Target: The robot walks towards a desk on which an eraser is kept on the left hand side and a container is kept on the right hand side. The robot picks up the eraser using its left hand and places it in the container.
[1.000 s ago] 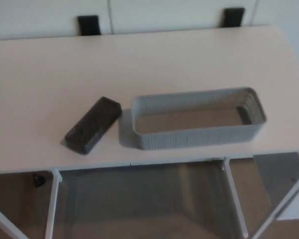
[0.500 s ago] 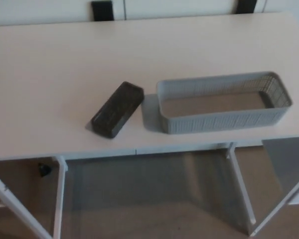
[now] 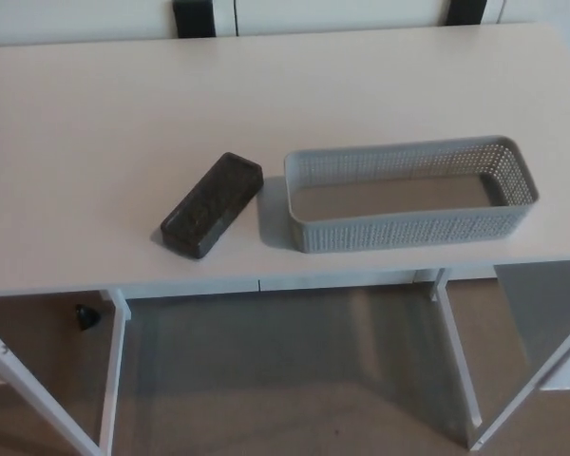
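Eraser and container near the desk's front edge

Desk (image 3: 104, 104) space lay wide and bare on the left, running from the left edge to the dark eraser (image 3: 212, 205). That eraser lay flat and set on a slant, its lower left end close to the front edge, its upper right end pointing toward the container (image 3: 410, 220). A narrow strip of tabletop kept the two apart; they did not touch. No writing could be read on the eraser's speckled top. The container, a grey perforated basket, stood upright to the right with its long side along the front edge and held nothing. It carried no readable label. Behind both, bare tabletop reached to the far edge. White desk legs (image 3: 114, 370) showed below over the floor. Neither robot hand appeared in the head view, so their fingers could not be judged.
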You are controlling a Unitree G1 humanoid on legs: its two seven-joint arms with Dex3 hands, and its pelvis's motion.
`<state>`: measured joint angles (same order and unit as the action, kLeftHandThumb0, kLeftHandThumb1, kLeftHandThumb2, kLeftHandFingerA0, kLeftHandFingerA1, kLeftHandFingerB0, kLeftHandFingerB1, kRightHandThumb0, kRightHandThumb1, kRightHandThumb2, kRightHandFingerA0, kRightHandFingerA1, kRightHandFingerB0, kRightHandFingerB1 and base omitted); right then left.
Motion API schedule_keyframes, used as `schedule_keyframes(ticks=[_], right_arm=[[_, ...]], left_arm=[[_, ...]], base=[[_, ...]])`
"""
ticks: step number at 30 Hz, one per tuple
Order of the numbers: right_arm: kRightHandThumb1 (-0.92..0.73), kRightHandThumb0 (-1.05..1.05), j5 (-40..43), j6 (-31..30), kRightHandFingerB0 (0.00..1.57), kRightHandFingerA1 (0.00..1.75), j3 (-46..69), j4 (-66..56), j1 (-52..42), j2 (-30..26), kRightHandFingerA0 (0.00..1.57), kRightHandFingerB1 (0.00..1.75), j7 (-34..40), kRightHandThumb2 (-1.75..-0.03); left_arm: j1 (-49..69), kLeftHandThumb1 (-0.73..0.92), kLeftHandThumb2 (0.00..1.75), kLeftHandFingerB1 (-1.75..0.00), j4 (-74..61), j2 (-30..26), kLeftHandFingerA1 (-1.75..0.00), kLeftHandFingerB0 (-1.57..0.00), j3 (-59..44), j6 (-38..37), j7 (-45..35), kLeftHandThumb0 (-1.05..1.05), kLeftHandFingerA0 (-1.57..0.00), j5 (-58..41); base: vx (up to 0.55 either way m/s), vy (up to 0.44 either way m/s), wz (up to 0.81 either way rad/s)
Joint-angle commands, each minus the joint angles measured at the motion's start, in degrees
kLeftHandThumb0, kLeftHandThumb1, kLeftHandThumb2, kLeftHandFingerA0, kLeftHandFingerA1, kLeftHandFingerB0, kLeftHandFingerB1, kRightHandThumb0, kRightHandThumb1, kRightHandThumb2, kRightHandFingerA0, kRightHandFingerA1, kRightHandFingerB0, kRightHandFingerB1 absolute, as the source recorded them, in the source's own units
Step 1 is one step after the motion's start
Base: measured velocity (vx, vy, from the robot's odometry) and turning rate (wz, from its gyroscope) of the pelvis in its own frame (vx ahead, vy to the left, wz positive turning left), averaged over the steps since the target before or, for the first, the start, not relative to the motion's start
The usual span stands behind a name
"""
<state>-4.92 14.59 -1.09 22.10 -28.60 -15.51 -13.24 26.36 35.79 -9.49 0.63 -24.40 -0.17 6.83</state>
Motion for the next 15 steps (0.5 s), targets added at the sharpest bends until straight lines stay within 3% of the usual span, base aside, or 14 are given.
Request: schedule_keyframes(ticks=[1, 3, 4, 5, 6, 7, 8, 12, 15], right_arm=[[-0.48, -0.39, -0.08, 0.69, 0.53, 0.53, 0.15, -0.61, -0.66, -0.88, 0.68, 0.45, -0.14, -0.53], [-0.48, -0.37, 0.14, 0.44, 0.53, 0.53, 0.16, -0.87, -0.97, -0.92, 0.68, 0.45, -0.43, -0.54], [-0.49, -0.37, 0.13, 0.21, 0.52, 0.53, 0.19, -1.07, -0.95, -1.05, 0.68, 0.45, -0.52, -0.54], [-0.49, -0.38, -0.07, -0.39, 0.52, 0.52, 0.13, -1.55, -0.95, -1.19, 0.68, 0.45, -0.51, -0.54], [-0.49, -0.38, -0.22, -0.74, 0.52, 0.52, 0.07, -1.98, -0.94, -1.18, 0.68, 0.45, -0.40, -0.54], [-0.48, -0.37, -0.27, -0.83, 0.53, 0.53, 0.06, -1.72, -0.49, -1.01, 0.68, 0.45, -0.20, -0.54], [-0.48, -0.38, -0.34, -0.69, 0.53, 0.53, 0.01, -1.14, -0.04, -0.92, 0.69, 0.45, -0.11, -0.54], [-0.47, -0.41, -0.66, 0.74, 0.54, 0.53, -0.11, 0.18, 0.57, -1.02, 0.71, 0.46, 0.13, -0.54], [-0.48, -0.37, -0.32, 0.29, 0.53, 0.53, -0.02, -0.97, -0.05, -1.18, 0.69, 0.45, -0.27, -0.54]], left_arm=[[0.81, 0.66, 0.60, -0.33, 0.29, -1.04, -0.35, -0.37, 0.69, -2.06, 1.48, -0.43, -0.48, 2.17], [1.99, 0.65, 0.60, -0.32, -0.44, -2.62, -0.34, -0.32, 2.85, -6.68, 1.94, -0.52, -0.41, 5.27], [2.68, 0.54, 0.81, -0.42, -2.28, -4.02, -0.44, -0.22, 4.79, -9.27, 1.78, -0.60, -0.29, 7.63], [3.90, 0.67, 0.60, -0.30, -6.14, -5.78, -0.31, -0.26, 6.80, -11.32, 0.28, -0.57, -0.34, 9.49], [4.85, 0.67, 0.60, -0.30, -9.53, -6.99, -0.31, -0.26, 8.00, -11.91, -1.44, -0.57, -0.34, 9.81], [6.60, 0.54, 0.82, -0.42, -17.52, -9.50, -0.43, -0.20, 10.16, -12.67, -5.83, -0.65, -0.25, 9.46], [7.77, 0.66, 0.60, -0.31, -23.75, -11.43, -0.31, -0.24, 11.46, -12.39, -8.73, -0.61, -0.31, 8.97], [9.80, 0.64, 0.60, -0.30, -46.86, -20.16, -0.32, -0.28, 17.00, -14.11, -19.54, -0.62, -0.35, 0.78], [10.46, 0.67, 0.61, -0.30, -65.39, -26.76, -0.35, -0.29, 17.92, -8.12, -24.33, -0.68, -0.35, -6.51]], base=[[0.00, 0.000, 0.00], [0.00, 0.000, 0.00], [0.00, 0.000, 0.00], [0.00, 0.000, 0.00], [0.00, 0.000, 0.00], [0.00, 0.000, 0.00], [0.00, 0.000, 0.00], [0.00, 0.000, 0.00], [0.00, 0.000, 0.00]])
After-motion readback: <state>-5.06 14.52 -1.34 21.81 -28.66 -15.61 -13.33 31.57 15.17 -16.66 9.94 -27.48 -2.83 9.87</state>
